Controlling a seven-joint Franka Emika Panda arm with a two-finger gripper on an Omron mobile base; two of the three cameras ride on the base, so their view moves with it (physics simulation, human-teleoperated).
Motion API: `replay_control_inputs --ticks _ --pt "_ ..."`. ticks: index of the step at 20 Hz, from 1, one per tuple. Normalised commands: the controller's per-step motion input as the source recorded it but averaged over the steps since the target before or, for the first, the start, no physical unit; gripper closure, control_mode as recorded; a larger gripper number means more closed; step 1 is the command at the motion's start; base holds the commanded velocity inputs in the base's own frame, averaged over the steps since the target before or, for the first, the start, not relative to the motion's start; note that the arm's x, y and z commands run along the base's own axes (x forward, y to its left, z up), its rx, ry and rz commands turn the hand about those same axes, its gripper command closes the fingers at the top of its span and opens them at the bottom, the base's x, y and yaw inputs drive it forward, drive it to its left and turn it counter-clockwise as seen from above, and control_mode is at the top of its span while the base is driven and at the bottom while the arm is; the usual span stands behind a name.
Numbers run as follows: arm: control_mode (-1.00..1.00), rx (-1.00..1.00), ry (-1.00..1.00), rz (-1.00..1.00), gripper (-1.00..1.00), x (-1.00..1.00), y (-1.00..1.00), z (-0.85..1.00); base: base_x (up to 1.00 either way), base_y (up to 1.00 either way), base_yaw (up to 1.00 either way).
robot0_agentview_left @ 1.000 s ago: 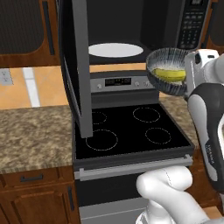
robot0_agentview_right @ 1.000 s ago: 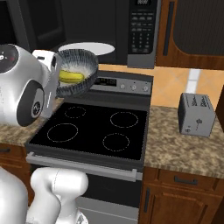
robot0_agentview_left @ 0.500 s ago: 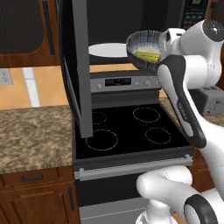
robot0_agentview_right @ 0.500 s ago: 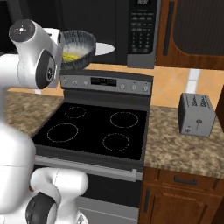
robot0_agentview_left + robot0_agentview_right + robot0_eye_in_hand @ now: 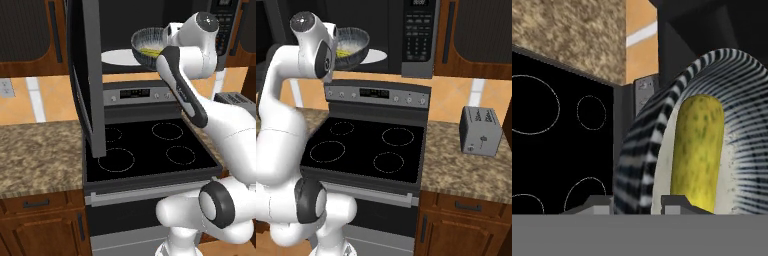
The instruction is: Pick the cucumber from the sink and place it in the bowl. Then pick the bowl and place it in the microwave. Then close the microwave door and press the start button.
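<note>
1. Tool (image 5: 636, 202) clenched on the rim of the bowl (image 5: 643, 150): in the hand view one finger tip sits outside the ribbed wall and the other inside it, the wall pinched between them.
2. Bowl (image 5: 148, 42) held high in the air by the white arm (image 5: 187, 75), at the mouth of the microwave (image 5: 406, 35), its ribbed side facing outward in the left base view.
3. Cucumber (image 5: 698, 150) lying inside the bowl on its pale inner face, a stubby yellow-green piece close to the gripped rim; it shows as a yellow patch (image 5: 346, 51) in the right base view.
4. Plate (image 5: 119, 57), flat, white and round, resting on the floor of the microwave cavity, just behind and below the bowl.
5. Microwave door (image 5: 86, 75) swung wide open, standing out to the left of the cavity with its grey frame edge toward the left base camera.
6. Keypad panel (image 5: 418, 35), narrow and black, at the right of the microwave opening.
7. Stove (image 5: 363, 147) under the microwave, a black glass top with four ringed burners and a grey control strip (image 5: 378, 94) at its back.
8. Surface (image 5: 40, 155) of speckled brown stone on both sides of the stove; a small silver toaster (image 5: 480, 131) stands on the right stretch, well apart from the bowl.
</note>
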Motion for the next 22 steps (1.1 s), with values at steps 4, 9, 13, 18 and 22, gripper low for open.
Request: replay_control_inputs --ticks 4,9,13,18,22 --pt "-1.00 -0.01 0.03 0.00 1.00 1.00 0.26 -0.02 0.00 0.00 0.00" --pt "-1.00 -0.03 0.01 -0.01 1.00 1.00 0.12 -0.14 0.00 0.00 0.00" --pt "-1.00 -0.03 0.00 0.00 1.00 1.00 0.00 -0.12 0.00 0.00 0.00" --pt "-1.00 -0.02 0.00 0.00 -1.00 0.69 -0.01 -0.03 0.00 0.00 0.00" --pt "-1.00 0.00 0.00 0.00 -1.00 -0.06 -0.05 0.00 0.00 0.00 0.00"
